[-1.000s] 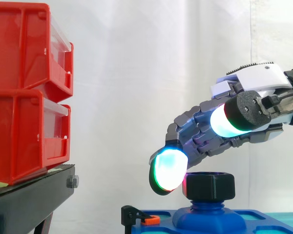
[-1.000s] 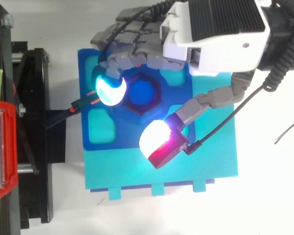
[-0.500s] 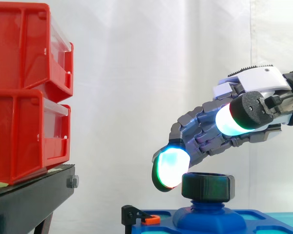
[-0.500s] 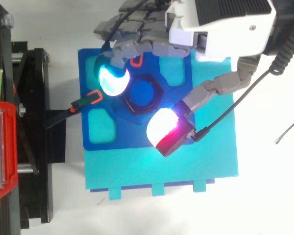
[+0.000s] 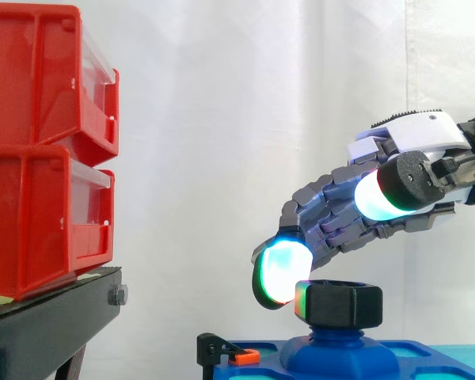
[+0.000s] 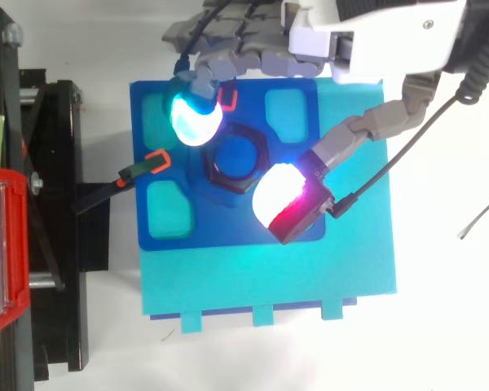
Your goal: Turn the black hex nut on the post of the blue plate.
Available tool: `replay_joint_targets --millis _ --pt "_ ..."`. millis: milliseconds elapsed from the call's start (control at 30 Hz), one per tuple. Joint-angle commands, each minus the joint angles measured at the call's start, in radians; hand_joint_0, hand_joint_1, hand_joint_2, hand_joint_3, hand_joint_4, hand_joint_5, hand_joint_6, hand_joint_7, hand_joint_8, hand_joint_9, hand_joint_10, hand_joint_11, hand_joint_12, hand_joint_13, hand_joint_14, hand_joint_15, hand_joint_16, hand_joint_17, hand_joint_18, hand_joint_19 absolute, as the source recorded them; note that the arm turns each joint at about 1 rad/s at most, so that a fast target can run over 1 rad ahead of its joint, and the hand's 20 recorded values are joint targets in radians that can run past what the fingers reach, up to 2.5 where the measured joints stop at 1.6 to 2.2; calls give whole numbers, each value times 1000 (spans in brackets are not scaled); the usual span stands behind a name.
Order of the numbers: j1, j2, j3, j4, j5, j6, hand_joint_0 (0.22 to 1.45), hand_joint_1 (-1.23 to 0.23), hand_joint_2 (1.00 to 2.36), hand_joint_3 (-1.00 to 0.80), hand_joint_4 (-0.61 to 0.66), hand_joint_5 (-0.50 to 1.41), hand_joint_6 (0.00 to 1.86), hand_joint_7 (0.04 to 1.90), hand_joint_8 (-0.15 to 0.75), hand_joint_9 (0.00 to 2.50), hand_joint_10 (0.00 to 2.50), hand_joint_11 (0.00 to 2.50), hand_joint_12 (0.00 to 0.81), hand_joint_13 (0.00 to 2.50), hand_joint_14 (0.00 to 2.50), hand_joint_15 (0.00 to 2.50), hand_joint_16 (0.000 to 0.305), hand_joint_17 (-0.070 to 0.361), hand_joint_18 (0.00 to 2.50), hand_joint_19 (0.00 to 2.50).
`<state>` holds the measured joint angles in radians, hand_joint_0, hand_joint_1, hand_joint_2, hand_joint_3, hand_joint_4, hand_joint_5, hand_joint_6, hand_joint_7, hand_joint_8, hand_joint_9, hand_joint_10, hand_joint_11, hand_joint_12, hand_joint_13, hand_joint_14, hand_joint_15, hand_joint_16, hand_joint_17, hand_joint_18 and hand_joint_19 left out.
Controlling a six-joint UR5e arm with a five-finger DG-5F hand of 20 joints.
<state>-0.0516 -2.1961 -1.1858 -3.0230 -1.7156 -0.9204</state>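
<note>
The black hex nut (image 5: 338,303) sat on the post (image 6: 235,157) at the middle of the blue plate (image 6: 228,232), its axis upright. From above, the hand (image 5: 344,210) had its cyan finger pad (image 6: 196,120) and thumb pad (image 6: 279,195) on opposite sides of the nut. From the side, the thumb pad rode well above it. The hand was loosely spread and gripped nothing, though the finger pad seemed to graze the nut's rim.

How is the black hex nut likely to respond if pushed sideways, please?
Probably stiff: the black hex nut looks chunky and solid. Sitting on the blue post, it should likely rotate rather than tip or slide.
</note>
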Motion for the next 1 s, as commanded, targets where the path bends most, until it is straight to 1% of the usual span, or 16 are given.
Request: replay_joint_targets --millis 0,167,333,533,600,700,900,967 --pt "-4 -1 0 0 -2 0 466 -455 1000 -500 448 -243 504 862 434 244 0 0 522 269 5 327 63 141 62 225" --pt "-4 1 0 0 -5 0 466 -455 1000 -500 450 -243 504 862 433 245 0 0 523 270 4 325 63 141 62 227" --pt "-11 1 0 -4 -22 3 467 -454 1000 -500 451 -243 504 861 432 245 0 0 523 272 4 324 62 140 60 224" --pt "-13 1 5 -16 -39 3 466 -455 1000 -500 453 -245 504 861 434 246 0 0 523 271 4 332 63 141 62 223" --pt "-13 3 18 -28 -45 3 466 -455 1000 -500 453 -244 504 860 434 247 0 0 523 273 4 330 63 141 63 219" --pt "-13 3 35 -66 -55 -5 467 -456 1000 -500 450 -244 504 861 434 246 0 0 523 273 4 329 62 140 63 226" --pt "-13 3 64 -149 -56 -34 468 -456 1000 -500 451 -244 504 860 434 248 0 0 523 274 4 325 62 140 66 219" --pt "-13 3 71 -168 -56 -48 468 -457 1000 -500 450 -244 504 861 434 248 0 0 522 274 3 330 62 140 68 219"
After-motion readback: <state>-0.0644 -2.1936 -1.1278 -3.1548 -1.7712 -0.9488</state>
